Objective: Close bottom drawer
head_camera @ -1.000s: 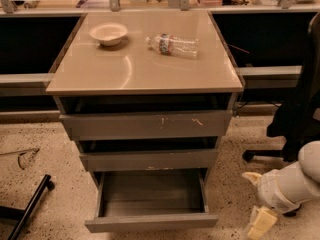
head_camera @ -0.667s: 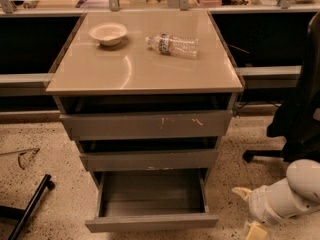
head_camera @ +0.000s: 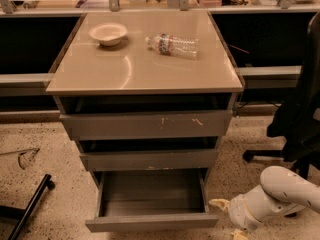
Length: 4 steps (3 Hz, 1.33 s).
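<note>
The bottom drawer (head_camera: pixel 151 222) of the grey cabinet stands pulled far out, its shallow grey tray empty and its plain front panel near the lower edge of the view. My gripper (head_camera: pixel 229 218) is low at the right, just beside the drawer's front right corner, on a white arm coming in from the right. Its two cream fingers (head_camera: pixel 219 203) are spread apart and hold nothing. I cannot tell whether they touch the drawer.
The two drawers above, the wide scratched one (head_camera: pixel 146 125) and the middle one (head_camera: pixel 148 159), are slightly open. A white bowl (head_camera: pixel 108 33) and a lying plastic bottle (head_camera: pixel 173 44) sit on the cabinet top. A black office chair (head_camera: pixel 296 124) stands right; a black bar (head_camera: pixel 31 205) lies on the floor at left.
My arm and gripper have moved left and a little down, closer to the bottom drawer's front right corner. The drawer has not moved.
</note>
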{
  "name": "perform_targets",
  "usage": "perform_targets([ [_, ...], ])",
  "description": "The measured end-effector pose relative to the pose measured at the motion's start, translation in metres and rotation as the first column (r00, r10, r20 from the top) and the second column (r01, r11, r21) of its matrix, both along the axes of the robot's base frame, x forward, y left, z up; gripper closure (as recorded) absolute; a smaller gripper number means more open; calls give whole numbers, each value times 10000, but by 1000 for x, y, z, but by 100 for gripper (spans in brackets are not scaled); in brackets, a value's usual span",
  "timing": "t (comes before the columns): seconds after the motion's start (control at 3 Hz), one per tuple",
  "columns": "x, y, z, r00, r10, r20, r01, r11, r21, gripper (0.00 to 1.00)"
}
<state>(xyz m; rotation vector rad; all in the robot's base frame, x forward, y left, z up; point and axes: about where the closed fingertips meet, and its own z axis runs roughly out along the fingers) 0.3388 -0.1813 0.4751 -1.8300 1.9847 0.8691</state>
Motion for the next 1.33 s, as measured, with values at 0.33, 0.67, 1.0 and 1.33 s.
perform_targets([
  [0.33, 0, 0, 0, 10000, 1, -1, -1, 10000, 1, 0],
  [0.67, -1, 8, -18, 9999, 93, -140, -90, 9996, 255, 0],
  [1.0, 1, 35, -63, 9991, 397, 175, -411, 9956, 847, 0],
  [1.33, 11, 57, -117, 9973, 347, 649, -433, 9897, 1367, 0],
])
